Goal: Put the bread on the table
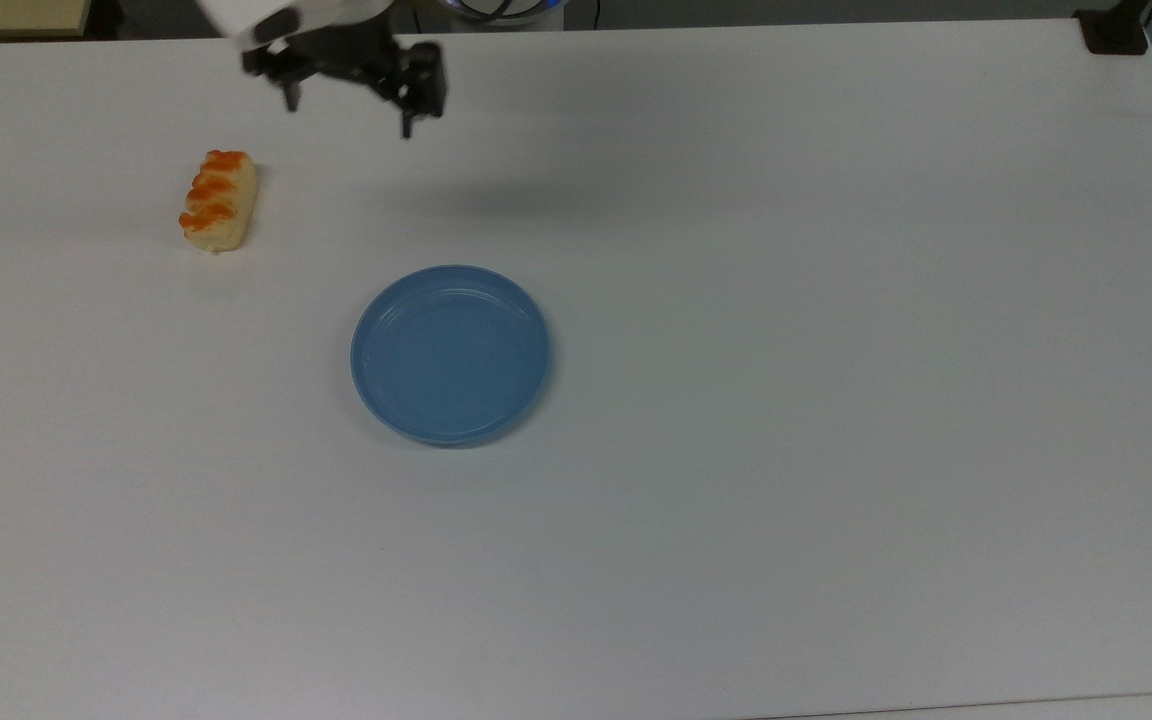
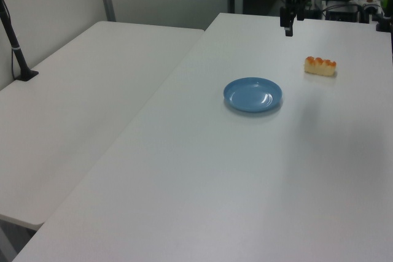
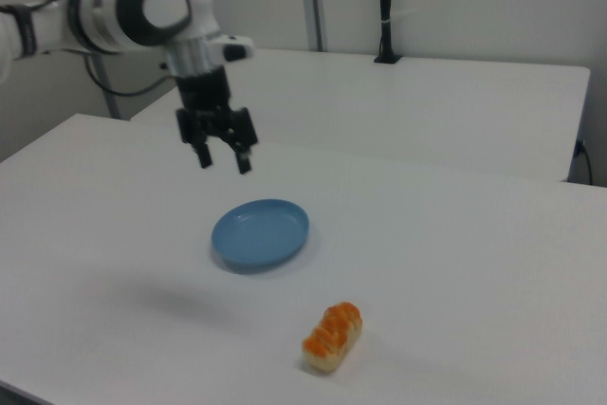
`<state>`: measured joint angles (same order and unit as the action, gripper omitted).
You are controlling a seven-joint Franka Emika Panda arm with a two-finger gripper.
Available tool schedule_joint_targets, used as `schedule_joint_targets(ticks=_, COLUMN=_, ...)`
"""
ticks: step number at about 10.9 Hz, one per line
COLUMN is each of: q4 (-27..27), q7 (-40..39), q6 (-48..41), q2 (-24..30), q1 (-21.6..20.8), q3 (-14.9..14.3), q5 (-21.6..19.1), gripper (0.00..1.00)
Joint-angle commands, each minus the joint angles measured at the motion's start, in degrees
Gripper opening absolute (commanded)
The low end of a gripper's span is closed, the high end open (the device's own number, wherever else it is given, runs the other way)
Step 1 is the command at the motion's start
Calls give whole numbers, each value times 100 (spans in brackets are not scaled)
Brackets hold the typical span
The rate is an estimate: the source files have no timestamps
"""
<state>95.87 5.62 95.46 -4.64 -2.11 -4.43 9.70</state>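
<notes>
Bread [image 1: 218, 200] lies flat on the white table [image 1: 786, 400], well apart from the blue plate [image 1: 450, 353].
The table is plain and wide, and a second white table [image 2: 80, 90] stands beside it by a pale wall. The gripper [image 3: 223, 160] hangs in the air with its fingers spread wide, holding nothing. In the top view the arm is cut off at the top edge.

The robot arm [image 1: 306, 15] is cut off by the top view's upper edge above the table's [image 1: 736, 500] far edge; the table's near corners run out of frame.
</notes>
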Motion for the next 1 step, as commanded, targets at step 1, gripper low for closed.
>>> schedule_joint_targets(ticks=1, q4=-262, q7=80, q6=-624, q2=86, q1=-131, q3=267, q5=-231, gripper=100)
